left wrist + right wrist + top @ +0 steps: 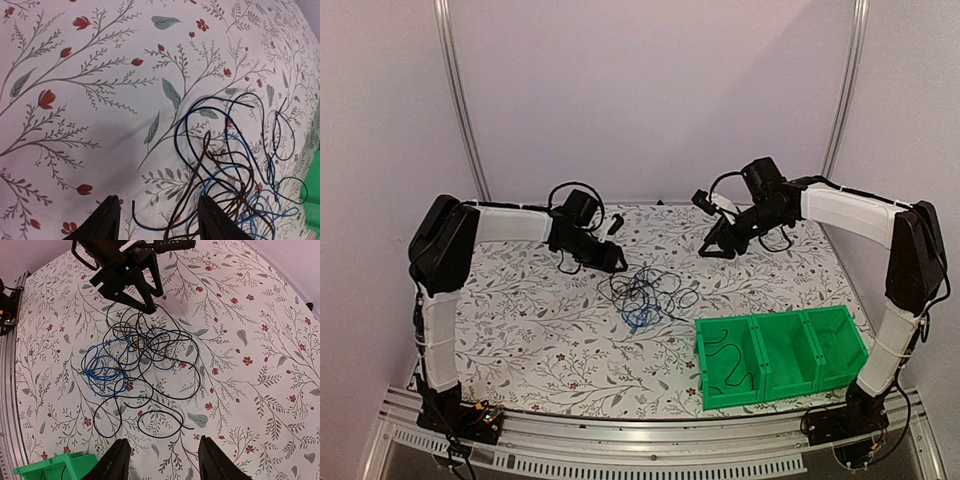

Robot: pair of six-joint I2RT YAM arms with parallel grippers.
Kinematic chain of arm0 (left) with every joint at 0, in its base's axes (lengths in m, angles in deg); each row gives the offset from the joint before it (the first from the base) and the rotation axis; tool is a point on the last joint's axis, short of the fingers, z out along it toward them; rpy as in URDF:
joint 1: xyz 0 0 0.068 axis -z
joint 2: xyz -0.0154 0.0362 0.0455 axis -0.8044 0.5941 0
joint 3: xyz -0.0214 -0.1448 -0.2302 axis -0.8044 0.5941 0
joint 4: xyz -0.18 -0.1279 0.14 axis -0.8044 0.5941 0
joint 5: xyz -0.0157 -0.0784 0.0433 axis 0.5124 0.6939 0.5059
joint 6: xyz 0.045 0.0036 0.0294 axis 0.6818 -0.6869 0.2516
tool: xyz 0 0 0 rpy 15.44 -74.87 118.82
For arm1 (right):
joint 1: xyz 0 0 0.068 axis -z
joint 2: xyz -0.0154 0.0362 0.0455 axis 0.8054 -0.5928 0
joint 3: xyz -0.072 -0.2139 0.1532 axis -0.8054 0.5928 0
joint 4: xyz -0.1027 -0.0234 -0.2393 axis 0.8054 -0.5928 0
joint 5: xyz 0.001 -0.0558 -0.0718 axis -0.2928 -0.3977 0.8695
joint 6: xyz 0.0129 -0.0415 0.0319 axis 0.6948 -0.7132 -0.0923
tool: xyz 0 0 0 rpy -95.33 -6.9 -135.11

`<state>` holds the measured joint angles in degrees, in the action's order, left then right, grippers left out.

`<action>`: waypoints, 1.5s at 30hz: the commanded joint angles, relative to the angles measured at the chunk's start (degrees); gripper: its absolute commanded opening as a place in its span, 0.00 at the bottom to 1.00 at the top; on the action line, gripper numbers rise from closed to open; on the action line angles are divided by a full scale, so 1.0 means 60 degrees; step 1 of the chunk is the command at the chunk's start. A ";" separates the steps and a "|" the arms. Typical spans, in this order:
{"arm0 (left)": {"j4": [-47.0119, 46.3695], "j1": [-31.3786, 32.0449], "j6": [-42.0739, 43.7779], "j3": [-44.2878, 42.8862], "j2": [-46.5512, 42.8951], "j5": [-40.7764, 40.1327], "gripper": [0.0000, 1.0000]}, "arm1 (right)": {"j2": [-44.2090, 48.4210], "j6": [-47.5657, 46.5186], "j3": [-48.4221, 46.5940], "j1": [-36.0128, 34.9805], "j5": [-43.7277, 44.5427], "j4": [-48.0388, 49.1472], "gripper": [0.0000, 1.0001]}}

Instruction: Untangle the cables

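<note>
The cables (645, 293) lie as one loose tangle of thin black wires and a bright blue one on the flowered tabletop. In the right wrist view the cables (135, 355) spread out, with the blue coil at their left. My left gripper (618, 262) hovers at the tangle's far-left edge, open. In the left wrist view the cables (235, 165) lie ahead to the right, and a dark loose end runs between the left gripper's (159, 222) spread fingers, not pinched. My right gripper (710, 245) hangs open, higher up and right of the pile. Only tabletop shows between the right gripper's (165, 462) fingers.
A green bin (820, 372) with three compartments stands at the front right, and a black wire (728, 365) lies in its left compartment. A corner of the green bin (55, 470) shows beside my right fingers. The metal table rail (620, 440) runs along the near edge.
</note>
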<state>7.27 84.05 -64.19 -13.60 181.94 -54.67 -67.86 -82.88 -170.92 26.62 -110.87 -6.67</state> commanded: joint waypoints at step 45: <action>-0.2939 0.2094 0.1095 0.2621 -0.5616 -0.1430 0.00 | -0.2226 0.1805 -0.3529 -0.1780 -0.0468 0.0565 0.35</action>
<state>-8.45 95.90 -57.68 1.20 150.25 -62.61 -81.34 -73.53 -192.38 15.80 -115.46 -5.25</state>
